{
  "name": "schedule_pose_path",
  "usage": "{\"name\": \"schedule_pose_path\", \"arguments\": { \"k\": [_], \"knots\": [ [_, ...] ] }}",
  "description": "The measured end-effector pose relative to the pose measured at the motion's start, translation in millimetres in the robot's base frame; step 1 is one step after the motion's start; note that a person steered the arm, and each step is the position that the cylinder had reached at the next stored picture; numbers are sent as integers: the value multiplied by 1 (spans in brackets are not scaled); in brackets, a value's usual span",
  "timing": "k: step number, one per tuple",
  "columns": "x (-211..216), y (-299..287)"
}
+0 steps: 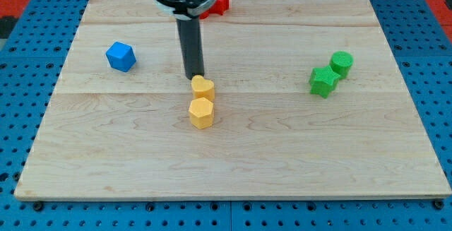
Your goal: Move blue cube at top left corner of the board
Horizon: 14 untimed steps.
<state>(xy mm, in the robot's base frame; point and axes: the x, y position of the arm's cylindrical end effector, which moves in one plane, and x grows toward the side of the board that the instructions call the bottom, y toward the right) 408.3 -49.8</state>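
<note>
Blue cube (121,56) sits in the left part of the wooden board (282,153), already toward the upper left but short of the corner. To push it there cleanly, the rod should swing round to the cube's lower right side and drive diagonally up and left, keeping contact centred so it doesn't spin off. The arm hangs down from the frame's top centre, rod vertical, my tip (194,76) apparently touching the upper yellow block (203,87), well apart from the cube. No gripper exists; nothing is held.
</note>
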Motion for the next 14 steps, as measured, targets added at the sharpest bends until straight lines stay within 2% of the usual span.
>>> {"name": "schedule_pose_path", "arguments": {
  "k": [2,3,4,6,8,9,11,12,13,14],
  "knots": [
    [-11,-10],
    [-39,-10],
    [-50,-22],
    [-41,-73],
    [-43,-87],
    [-32,-123],
    [-30,-124],
    [5,-141],
    [-1,-157],
    [-59,-160]
  ]
}}
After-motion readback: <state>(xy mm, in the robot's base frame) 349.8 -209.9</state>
